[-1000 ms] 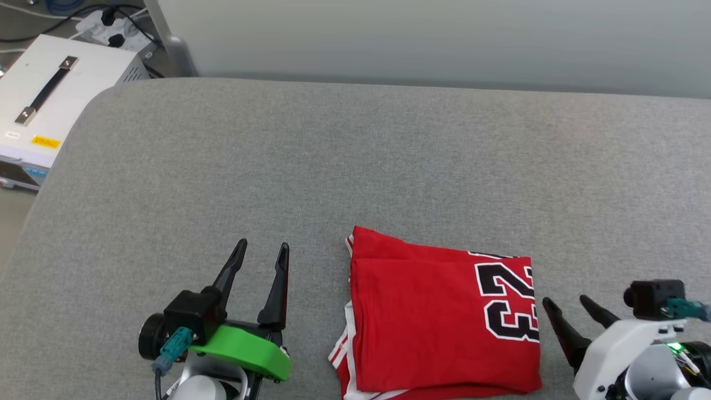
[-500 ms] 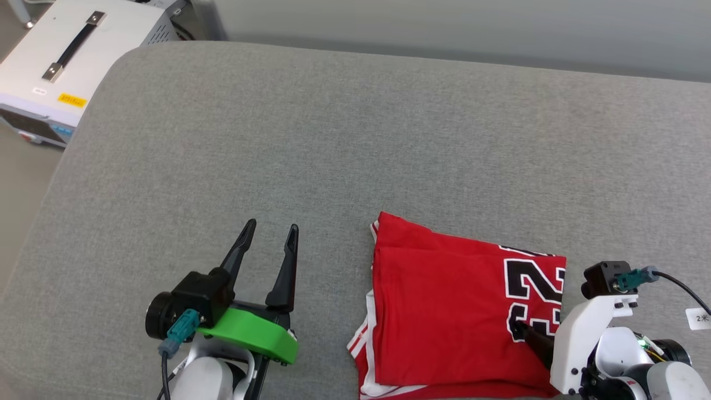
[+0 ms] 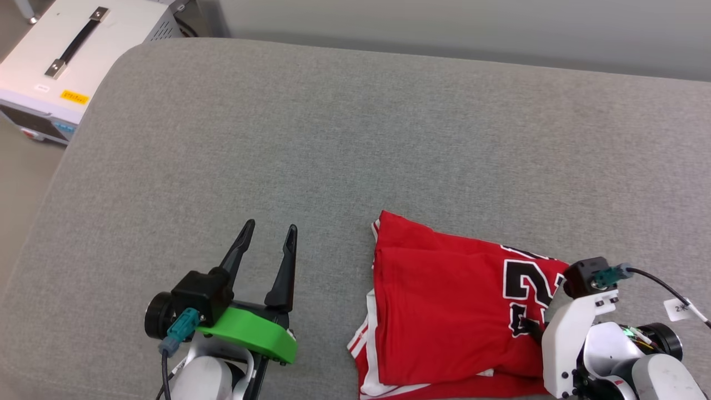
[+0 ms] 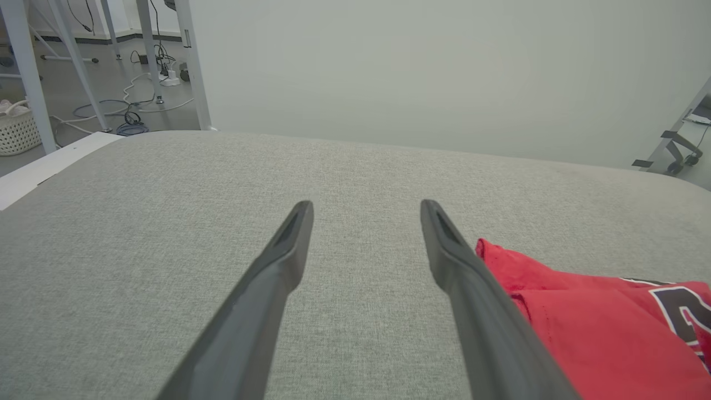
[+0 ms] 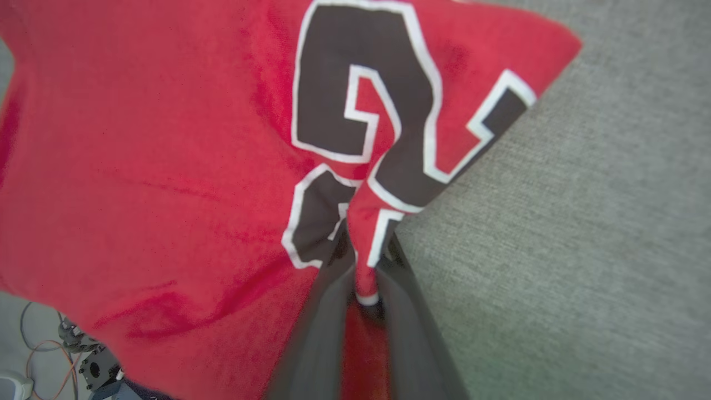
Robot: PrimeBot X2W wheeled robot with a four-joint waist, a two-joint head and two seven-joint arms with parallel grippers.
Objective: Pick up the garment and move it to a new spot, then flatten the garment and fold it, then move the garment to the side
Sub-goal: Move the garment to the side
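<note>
Right end effector (image 5: 364, 250), closed, pinches the folded garment's (image 3: 444, 311) 3 o'clock edge on the grey cushion (image 3: 333, 139). The cloth stretches toward 9 o'clock, where the left end effector (image 3: 271, 228) sits wide open and empty.

Head cam: high, looks fwd & down on grey pad (image 3: 355, 139); mid range.
L wrist cam: low, near pad, looks along left gripper (image 4: 365, 203) twd far wall (image 4: 444, 72).
R wrist cam: v. close, looks along right gripper (image 5: 366, 243) onto garment (image 5: 166, 139).
Shared: garment + pad in all three; left gripper in head & L wrist.
</note>
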